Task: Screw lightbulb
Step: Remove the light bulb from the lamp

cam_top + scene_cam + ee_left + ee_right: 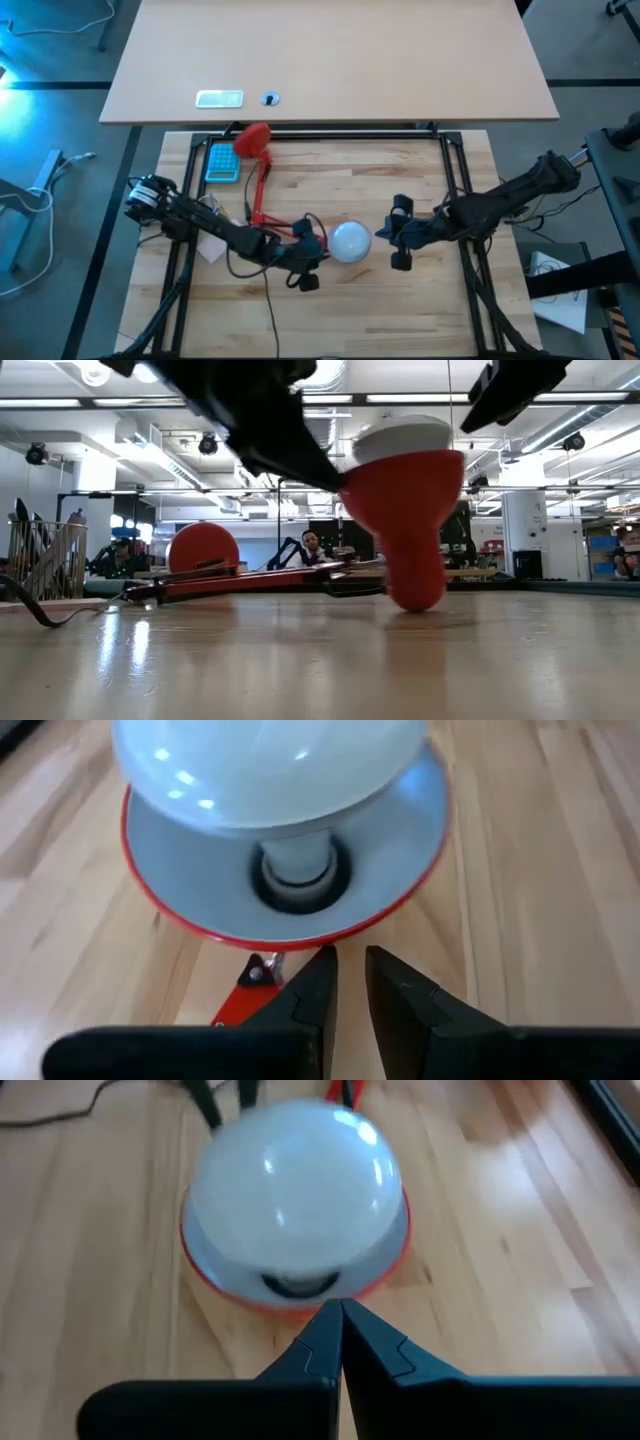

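Two claws flank the lightbulb, seated base-down in its red shade.
Left claw, slightly parted and empty, sits nearer; right claw, shut and empty, faces it.

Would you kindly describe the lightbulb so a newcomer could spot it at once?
On the wooden table, follow the red desk lamp from its round base to its shade, lying between the two arms. The lightbulb sits in that shade: a white globe, the only pale round thing there.

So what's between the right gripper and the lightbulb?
Only bare wood: in the high view the right gripper, shut, sits just right of the lightbulb.
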`<action>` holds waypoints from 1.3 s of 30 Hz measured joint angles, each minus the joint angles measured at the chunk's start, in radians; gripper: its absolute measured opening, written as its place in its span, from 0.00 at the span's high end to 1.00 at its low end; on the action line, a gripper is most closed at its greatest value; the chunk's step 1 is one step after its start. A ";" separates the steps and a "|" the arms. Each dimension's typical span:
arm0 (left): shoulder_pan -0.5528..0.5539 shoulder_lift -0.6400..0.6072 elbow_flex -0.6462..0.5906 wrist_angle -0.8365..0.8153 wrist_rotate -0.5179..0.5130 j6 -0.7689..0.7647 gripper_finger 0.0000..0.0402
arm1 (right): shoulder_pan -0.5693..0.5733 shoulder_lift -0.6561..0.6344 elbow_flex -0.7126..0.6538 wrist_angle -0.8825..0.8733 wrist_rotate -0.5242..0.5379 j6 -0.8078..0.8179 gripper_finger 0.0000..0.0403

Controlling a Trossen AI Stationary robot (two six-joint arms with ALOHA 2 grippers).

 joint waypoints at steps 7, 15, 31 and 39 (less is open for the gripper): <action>-0.006 0.008 0.124 -0.197 0.009 -0.112 0.89 | 0.000 -0.053 -0.024 -0.011 0.083 0.039 0.99; -0.005 0.015 0.173 -0.114 0.007 -0.023 0.89 | -0.028 0.014 -0.043 0.081 0.127 0.026 0.99; 0.032 0.023 0.159 -0.107 -0.054 0.009 0.89 | -0.042 0.016 -0.045 0.125 0.002 -0.006 0.99; 0.045 0.023 0.139 -0.110 -0.086 0.008 0.89 | -0.042 0.015 -0.045 0.164 -0.125 -0.013 0.99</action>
